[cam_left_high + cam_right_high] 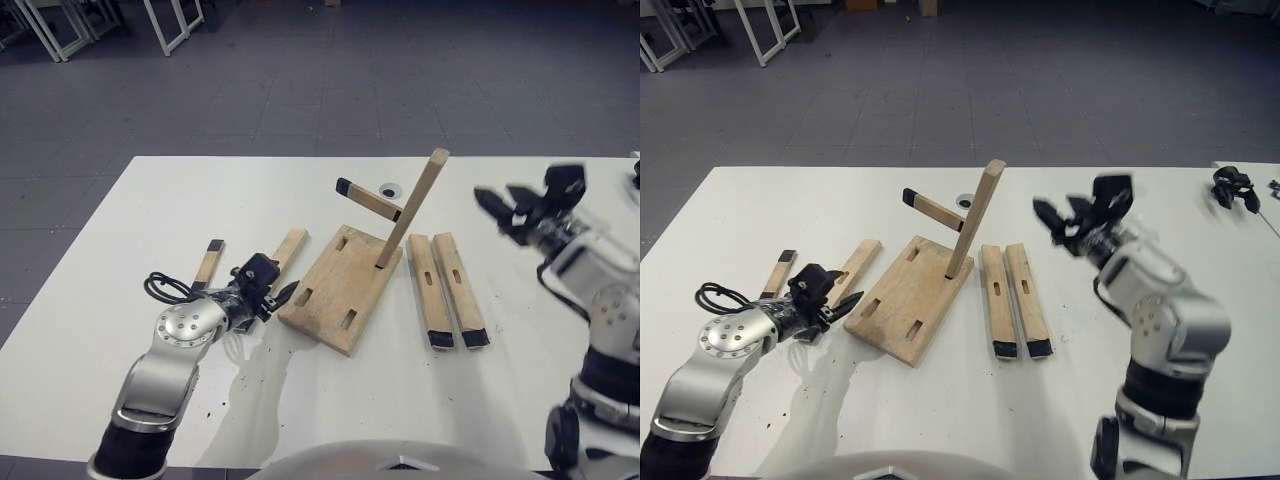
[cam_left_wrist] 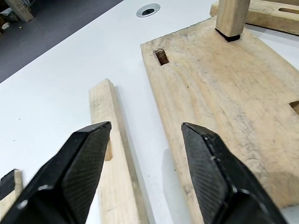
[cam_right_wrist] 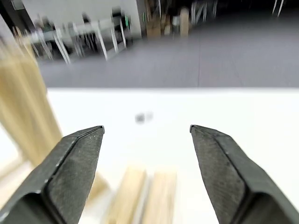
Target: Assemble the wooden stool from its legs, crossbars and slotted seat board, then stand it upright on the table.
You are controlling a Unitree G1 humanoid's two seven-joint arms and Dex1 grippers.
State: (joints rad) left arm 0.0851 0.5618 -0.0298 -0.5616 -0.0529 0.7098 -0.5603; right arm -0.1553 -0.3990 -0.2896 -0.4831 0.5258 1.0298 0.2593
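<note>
The slotted seat board (image 1: 342,288) lies flat mid-table. One leg (image 1: 412,205) stands tilted in its far-right slot, and a crossbar (image 1: 368,200) sticks out of that leg toward the left. Two more legs (image 1: 431,290) (image 1: 460,290) lie side by side to the right of the board. A longer wooden piece (image 1: 290,248) and a short one (image 1: 209,263) lie to its left. My left gripper (image 1: 283,296) is open and low, between the longer piece (image 2: 112,154) and the board's left edge (image 2: 224,93). My right gripper (image 1: 510,205) hangs open above the table, right of the upright leg.
A round cable hole (image 1: 389,189) sits in the white table (image 1: 150,220) behind the board. A black cable (image 1: 165,288) loops by my left wrist. A small black object (image 1: 1232,188) lies at the far right edge. Metal table frames stand on the floor beyond.
</note>
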